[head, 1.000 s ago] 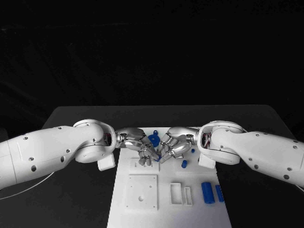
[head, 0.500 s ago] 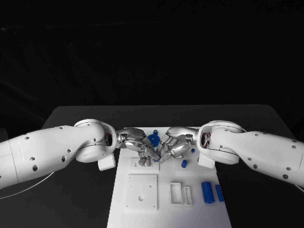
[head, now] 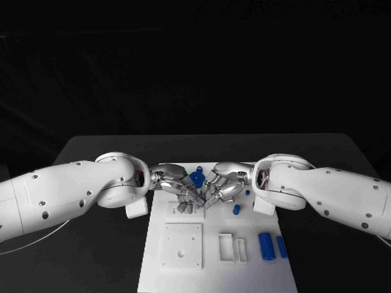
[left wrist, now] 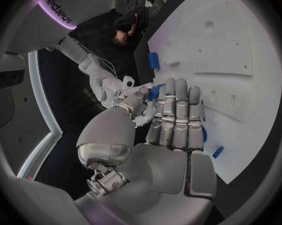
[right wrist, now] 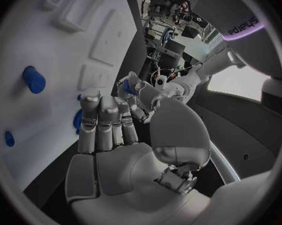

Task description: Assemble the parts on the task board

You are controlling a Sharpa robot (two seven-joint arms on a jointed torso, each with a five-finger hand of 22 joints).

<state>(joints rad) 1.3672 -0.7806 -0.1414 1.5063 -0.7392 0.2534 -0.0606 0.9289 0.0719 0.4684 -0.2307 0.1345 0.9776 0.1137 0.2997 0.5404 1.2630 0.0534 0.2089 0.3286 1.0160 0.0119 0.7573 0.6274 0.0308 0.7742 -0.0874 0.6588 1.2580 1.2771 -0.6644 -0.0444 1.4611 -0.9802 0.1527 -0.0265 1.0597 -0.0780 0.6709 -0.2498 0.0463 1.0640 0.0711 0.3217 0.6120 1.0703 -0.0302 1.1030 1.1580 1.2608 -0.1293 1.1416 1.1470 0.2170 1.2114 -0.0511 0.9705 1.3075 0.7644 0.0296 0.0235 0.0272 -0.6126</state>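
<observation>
Head view: both arms came in low from the sides and met over the far end of the task board [head: 215, 268]. Left hand [head: 176, 185] and right hand [head: 223, 187] sat fingertip to fingertip, fingers angled down toward the board. A blue part [head: 197, 178] showed between them near the board's far edge; couldn't tell from here which hand gripped it, or whether either did. Small blue peg [head: 237, 209] stood just beside the right hand. Two blue cylinders [head: 272, 246] lay side by side near the board's right edge, well apart from the hands. Near half of the board carried a white rectangular plate [head: 182, 245] and two narrow white frames [head: 231, 248]. Black surface [head: 99, 256] lay bare on both sides of the board.

Left wrist view: left hand [left wrist: 168, 135] had fingers straight and pressed together, thumb tucked alongside, over the board's edge. The blue part [left wrist: 154, 90] sat past its fingertips, against the right hand's fingers; contact unclear. Another blue piece [left wrist: 152, 60] sat at the board edge. Forearm read "sharpa".

Right wrist view: right hand [right wrist: 113, 135] had fingers together and extended, thumb held out beside them. Blue part [right wrist: 127, 86] was at the left hand's fingertips. Blue peg [right wrist: 33, 79] stood on the board. Forearm read "sharpa".
</observation>
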